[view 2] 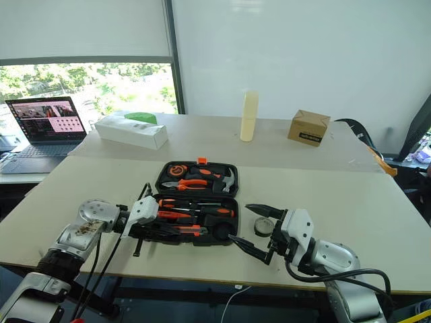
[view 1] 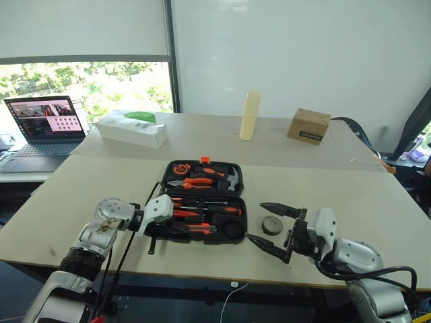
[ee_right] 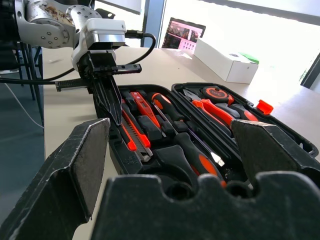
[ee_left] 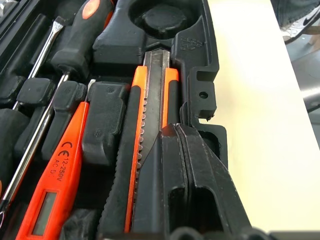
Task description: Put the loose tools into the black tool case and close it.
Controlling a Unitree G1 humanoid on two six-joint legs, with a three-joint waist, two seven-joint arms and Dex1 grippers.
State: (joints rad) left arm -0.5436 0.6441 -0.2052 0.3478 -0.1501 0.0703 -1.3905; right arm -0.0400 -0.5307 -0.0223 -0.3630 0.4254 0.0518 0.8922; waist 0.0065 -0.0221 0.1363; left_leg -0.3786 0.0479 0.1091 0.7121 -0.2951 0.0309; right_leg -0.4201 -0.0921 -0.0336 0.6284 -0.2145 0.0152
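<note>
- Pale tabletop (view 1: 377, 202) runs across a bright room beside a window, leaving open working space in front of the robot; a laptop (view 1: 44, 128), a white carton (view 1: 131, 130), a cream cylinder (view 1: 250, 115) and a brown cardboard box (view 1: 309, 126) sit well back, apart from the work.
- Black tool case (view 1: 204, 200) lies open and flat near the table's front edge, lid half away from the robot, so its moulded slots face up for loading.
- Right gripper (view 1: 274, 229) hovers just right of the case, fingers spread wide and holding nothing; it seems poised for the one item left outside.
- Left gripper (view 1: 176, 230) reaches in from the case's left side with its fingers pressed together, tips resting on the utility knife (ee_left: 141, 135), apparently pushing it down into its slot along the near edge.
- Two screwdrivers (view 1: 214, 209) already lie in their slots in the near half.
- Slim orange tool (ee_left: 52, 185) lies seated beside the knife.
- Small black tape roll (view 1: 272, 225) rests flat on the table just right of the case, between the right gripper's fingers in the head view; the round recess (ee_left: 162, 20) in the case's corner stands empty for it.
</note>
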